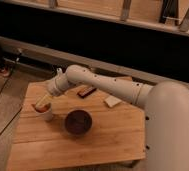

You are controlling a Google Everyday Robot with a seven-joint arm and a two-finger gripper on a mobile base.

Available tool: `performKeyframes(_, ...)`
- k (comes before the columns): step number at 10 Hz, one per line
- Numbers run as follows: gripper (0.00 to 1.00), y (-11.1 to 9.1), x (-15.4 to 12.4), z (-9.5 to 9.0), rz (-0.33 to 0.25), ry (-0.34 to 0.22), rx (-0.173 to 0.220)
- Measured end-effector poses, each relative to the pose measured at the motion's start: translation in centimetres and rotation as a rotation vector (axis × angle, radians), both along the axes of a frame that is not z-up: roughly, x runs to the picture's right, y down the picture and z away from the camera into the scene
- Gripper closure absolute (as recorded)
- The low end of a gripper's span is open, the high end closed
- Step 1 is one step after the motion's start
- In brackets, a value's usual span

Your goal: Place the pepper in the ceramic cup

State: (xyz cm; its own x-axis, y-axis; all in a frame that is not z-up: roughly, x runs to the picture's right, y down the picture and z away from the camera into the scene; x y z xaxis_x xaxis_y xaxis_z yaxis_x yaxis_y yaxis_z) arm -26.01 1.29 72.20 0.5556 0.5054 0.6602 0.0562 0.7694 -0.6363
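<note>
Arm over the table, gripper above the cup, left of centre.
Beside the dark bowl, the gripper is well above the cup's rim, where an orange bit, likely the pepper, shows at the mouth. The placing looks nearly done, with withdrawal still left. Whether the gripper grasps the pepper or is open I cannot tell; the cup's inside is hidden.
</note>
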Motion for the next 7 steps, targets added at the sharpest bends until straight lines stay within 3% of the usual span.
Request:
performKeyframes(4, 0.21, -1.4, 1.5, -4.3, -0.142, 0.015, -0.101)
performKeyframes(7, 0.21, -1.7, 2.1, -5.4, -0.179, 0.024, -0.127)
